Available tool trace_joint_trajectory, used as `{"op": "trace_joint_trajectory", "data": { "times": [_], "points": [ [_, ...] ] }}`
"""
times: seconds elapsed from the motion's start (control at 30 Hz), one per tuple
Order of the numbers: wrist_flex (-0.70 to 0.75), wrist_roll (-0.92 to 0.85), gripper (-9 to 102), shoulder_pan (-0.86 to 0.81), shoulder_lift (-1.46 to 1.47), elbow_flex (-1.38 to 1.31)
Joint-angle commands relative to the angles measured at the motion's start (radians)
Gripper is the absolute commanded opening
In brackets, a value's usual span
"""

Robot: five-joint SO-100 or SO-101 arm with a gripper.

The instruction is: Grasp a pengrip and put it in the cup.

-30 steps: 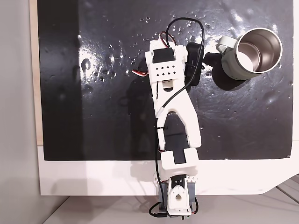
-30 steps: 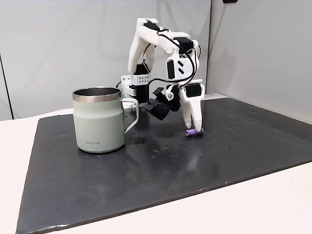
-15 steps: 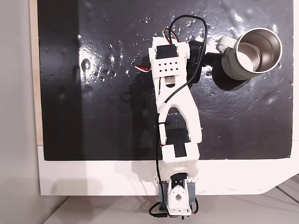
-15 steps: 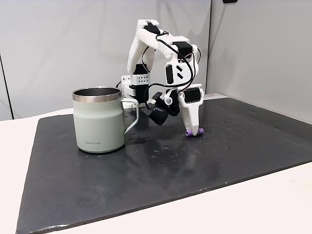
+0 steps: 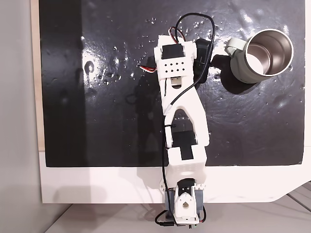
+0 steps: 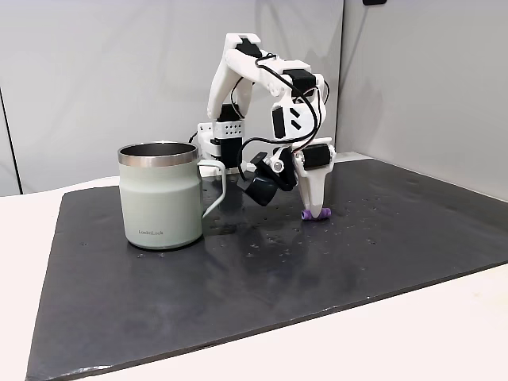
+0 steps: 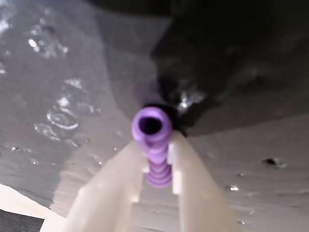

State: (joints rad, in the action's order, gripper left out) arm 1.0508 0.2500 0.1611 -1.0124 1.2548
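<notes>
The purple ribbed pengrip (image 7: pixel 152 127) sits between my two white fingers (image 7: pixel 113 191) in the wrist view, its open end facing the camera. My gripper (image 7: pixel 158 146) is shut on the pengrip. In a fixed view from the side the gripper (image 6: pixel 315 211) points down at the black mat, and the pengrip's purple end (image 6: pixel 305 215) shows beside the fingertip, at mat level. The pale grey-green cup (image 6: pixel 163 200) stands upright to the left of the gripper, handle toward it. From above the cup (image 5: pixel 237 65) is at the upper right, and my arm (image 5: pixel 181 104) covers the pengrip.
A black mat (image 6: pixel 278 278) with scattered shiny specks covers the white table (image 5: pixel 97 187). Free mat lies to the left of the arm (image 5: pixel 97 97) in the fixed view from above. Grey walls stand behind the arm.
The gripper shifted over the pengrip, which lay beside its fingertip a second ago, and its fingers closed on the pengrip. The cup has not moved.
</notes>
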Motion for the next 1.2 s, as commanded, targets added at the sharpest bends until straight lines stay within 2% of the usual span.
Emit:
{"op": "trace_joint_trajectory", "data": {
  "times": [0.0, 0.47, 0.87, 1.17],
  "points": [
    [0.067, -0.002, 0, -0.029, -0.08, -0.066],
    [0.308, -0.012, 0, -0.011, -0.393, -0.193],
    [0.417, 0.006, 0, -0.041, -0.552, -0.39],
    [0.448, -0.061, 0, -0.153, -0.676, -0.281]
  ]
}}
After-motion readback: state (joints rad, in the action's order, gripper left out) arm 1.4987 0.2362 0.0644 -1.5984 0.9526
